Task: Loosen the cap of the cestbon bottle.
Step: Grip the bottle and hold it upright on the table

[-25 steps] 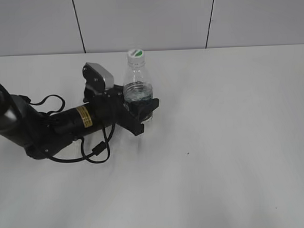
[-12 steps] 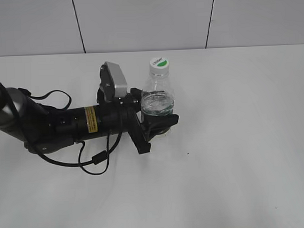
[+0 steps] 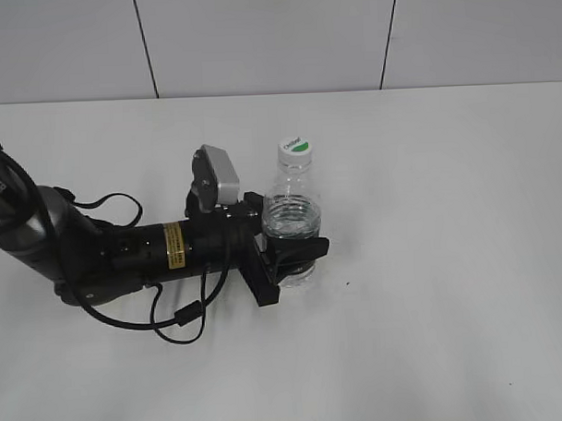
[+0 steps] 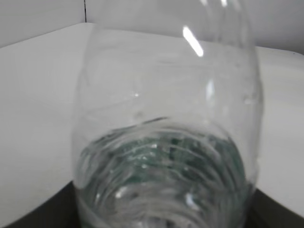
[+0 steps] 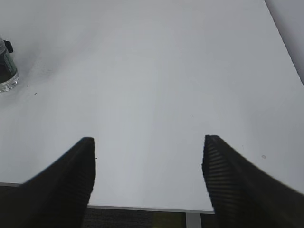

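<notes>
L gripper (image 3: 290, 256) clamped on cestbon bottle (image 3: 290, 215), low on body; bottle upright on table (image 3: 449, 260).

Cap (image 3: 295, 152) sits straight above the jaws, clear of them, nothing touching it. R gripper (image 5: 148, 178) spread wide, empty, well off from bottle; not seen in ext view. Step, as judged: bottle braced, cap not yet gripped. Next calls for R to come over the cap from above, close on its rim, twist while L holds firm. Risk: bottle spins in L's grip.
</notes>
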Controlling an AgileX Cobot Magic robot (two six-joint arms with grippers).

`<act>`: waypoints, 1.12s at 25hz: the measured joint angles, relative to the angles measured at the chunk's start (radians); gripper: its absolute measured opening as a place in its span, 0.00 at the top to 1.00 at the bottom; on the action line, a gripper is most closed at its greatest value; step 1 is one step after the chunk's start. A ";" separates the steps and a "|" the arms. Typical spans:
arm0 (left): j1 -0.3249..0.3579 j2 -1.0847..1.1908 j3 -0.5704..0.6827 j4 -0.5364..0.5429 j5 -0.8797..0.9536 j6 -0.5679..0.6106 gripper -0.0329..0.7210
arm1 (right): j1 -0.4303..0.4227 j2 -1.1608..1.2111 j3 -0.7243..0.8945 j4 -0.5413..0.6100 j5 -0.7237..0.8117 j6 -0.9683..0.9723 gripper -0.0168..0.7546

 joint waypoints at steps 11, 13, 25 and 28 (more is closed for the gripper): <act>0.000 0.009 -0.003 -0.010 -0.016 -0.007 0.42 | 0.000 0.000 0.000 0.000 0.000 0.000 0.28; 0.000 0.009 -0.003 -0.010 -0.016 -0.007 0.42 | 0.000 0.000 0.000 0.000 0.000 0.000 0.28; -0.002 0.011 -0.003 -0.011 -0.018 0.043 0.42 | 0.000 0.000 0.000 0.000 0.000 0.000 0.28; -0.003 0.012 -0.003 -0.016 -0.019 0.050 0.42 | 0.000 0.000 -0.002 0.001 -0.005 -0.017 0.28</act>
